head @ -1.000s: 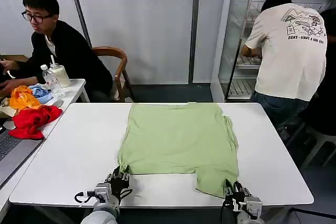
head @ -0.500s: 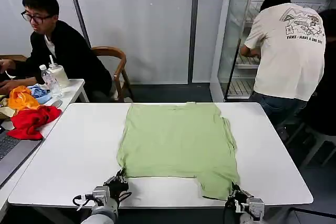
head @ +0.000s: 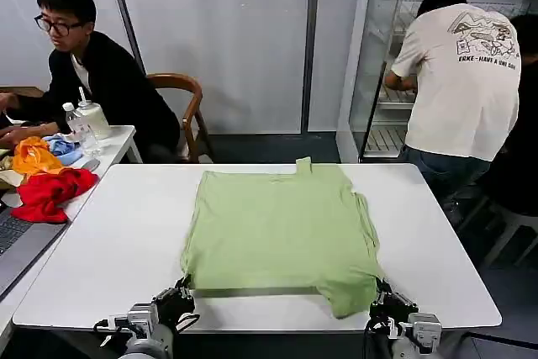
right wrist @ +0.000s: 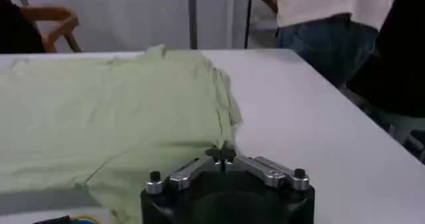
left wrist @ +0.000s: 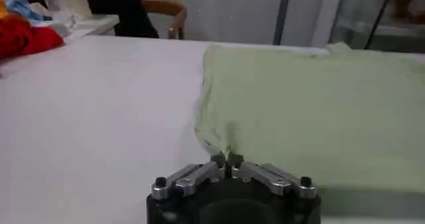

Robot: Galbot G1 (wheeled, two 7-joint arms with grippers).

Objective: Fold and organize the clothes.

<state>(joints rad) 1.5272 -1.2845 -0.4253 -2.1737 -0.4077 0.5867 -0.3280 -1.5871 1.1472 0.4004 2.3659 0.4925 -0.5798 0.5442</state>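
Shirt first: a light yellow-green short-sleeved cotton shirt (head: 282,237) is spread out on the white rectangular table (head: 109,241), roughly in the middle, with its near hem lifted off it close to the table's front edge. Fabric looks fairly smooth across the body, with a little tab of cloth poking up at the far edge and some bunching down the robot's right side. Near right corner hangs lower than the rest of the hem, so that front edge steps down there.

Left gripper (head: 178,298) is at the near left corner of the shirt, raised a little above the table near its front edge. From the left wrist view its fingers (left wrist: 218,160) are pinched together with a small puckered bit of the shirt's corner caught between them, so it's holding the cloth.

Right gripper (head: 388,304) is at the near right corner, also raised above the table at the front edge. Right wrist view shows the fingertips (right wrist: 219,155) closed tight, with the shirt's edge running right up to them; looks like it's gripping that corner too.

Off to the robot's left there's a second white side table (head: 118,142) with a crumpled red cloth (head: 50,192), an orange cloth (head: 35,157), a blue one (head: 64,147) and a clear plastic bottle (head: 81,130).
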